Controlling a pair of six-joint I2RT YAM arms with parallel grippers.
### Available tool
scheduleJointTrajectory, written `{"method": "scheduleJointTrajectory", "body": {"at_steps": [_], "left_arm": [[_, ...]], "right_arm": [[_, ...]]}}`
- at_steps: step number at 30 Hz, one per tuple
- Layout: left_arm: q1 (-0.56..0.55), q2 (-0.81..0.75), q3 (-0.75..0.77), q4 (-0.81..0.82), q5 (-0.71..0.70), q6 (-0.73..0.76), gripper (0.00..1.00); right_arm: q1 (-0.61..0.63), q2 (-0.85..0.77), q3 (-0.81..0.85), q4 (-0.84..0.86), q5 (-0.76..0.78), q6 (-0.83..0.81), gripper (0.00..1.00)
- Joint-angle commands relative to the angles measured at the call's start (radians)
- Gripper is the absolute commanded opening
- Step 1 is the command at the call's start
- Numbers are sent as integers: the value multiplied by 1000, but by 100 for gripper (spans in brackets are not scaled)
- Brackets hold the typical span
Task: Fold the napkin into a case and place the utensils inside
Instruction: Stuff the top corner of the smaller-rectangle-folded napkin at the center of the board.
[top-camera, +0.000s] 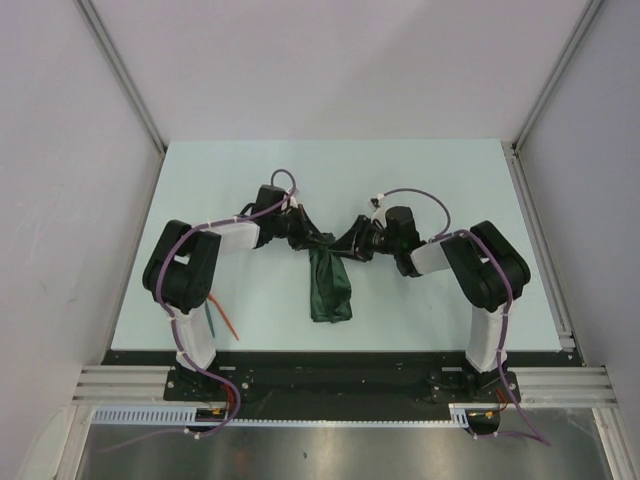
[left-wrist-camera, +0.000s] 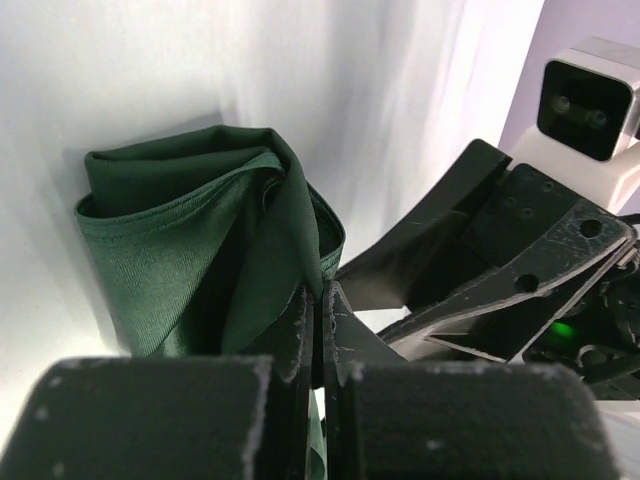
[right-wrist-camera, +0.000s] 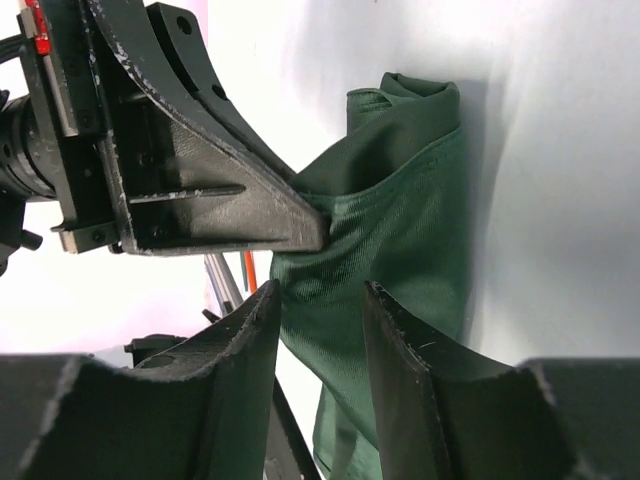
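- Nearest the bases, the orange-red utensil (top-camera: 227, 325) lies flat on the worktop (top-camera: 430, 190), just beside the lower link of the left arm (top-camera: 192, 340) and well apart from the cloth. A second slim piece seems to lie next to it, but it is too small to make out. Neither sits in the cloth, so the placing step has not begun.
- Farther in, at mid-worktop, the napkin (top-camera: 330, 285) is gathered into a long, narrow bundle. Its near end rests on the surface and its far end is raised toward the two claws.
- The left wrist view shows the cloth doubled over in several layers with a loose, curling mouth. It reads as partly folded, not as a flat, tidy case.
- At the raised end, the left claw (left-wrist-camera: 320, 300) is clamped on the cloth, its jaws pressed together with a fold pinched between them.
- Facing it, the right claw (right-wrist-camera: 318, 305) has its jaws apart. Green cloth shows in the gap past the tips, and nothing in these views shows the jaws closed on it.
- As a judgement, the folding is under way but unfinished. The bundle needs laying down and squaring into a pouch with an open end. After that both utensils, which lie on the near-left side, have to be fetched and slid inside.
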Motion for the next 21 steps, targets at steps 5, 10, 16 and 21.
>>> {"method": "scheduleJointTrajectory", "body": {"at_steps": [5, 10, 16, 21], "left_arm": [[9, -66, -50, 118, 52, -92, 0], [9, -66, -83, 175, 72, -143, 0], [9, -60, -98, 200, 83, -160, 0], [9, -53, -81, 163, 75, -122, 0]], "right_arm": [[35, 33, 67, 45, 29, -9, 43], [41, 48, 78, 36, 47, -21, 42], [44, 51, 81, 50, 64, -32, 22], [44, 33, 87, 13, 73, -61, 0]]}}
